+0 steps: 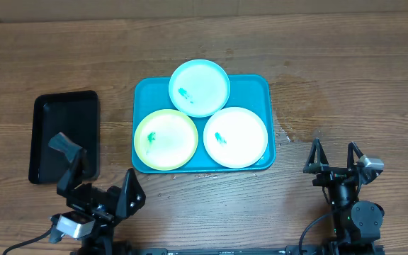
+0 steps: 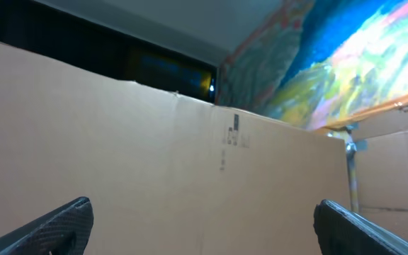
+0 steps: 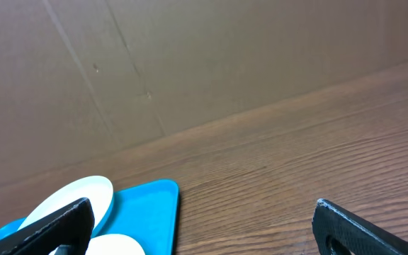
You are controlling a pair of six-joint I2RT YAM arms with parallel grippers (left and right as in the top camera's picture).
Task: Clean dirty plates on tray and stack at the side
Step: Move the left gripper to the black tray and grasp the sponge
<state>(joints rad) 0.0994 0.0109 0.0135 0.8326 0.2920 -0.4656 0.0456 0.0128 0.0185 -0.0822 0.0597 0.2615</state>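
1. Left gripper (image 2: 202,212), near-left of the tray (image 1: 144,90): jaws wide apart, empty. Its wrist view shows a cardboard wall (image 2: 154,156) and a colourful painted surface above it.
2. Right gripper (image 1: 334,146), near-right of the tray: jaws apart, empty. Its wrist view catches the tray's corner and worktop (image 3: 296,163).
3. Yellow-green plate (image 1: 166,139) and white plate (image 1: 235,137): side by side on the tray's near half, green-smeared.
4. Light blue plate (image 1: 199,87): overhangs the tray's far rim, smeared.
5. Black tray (image 1: 66,134): left of the tray, overhead view only.
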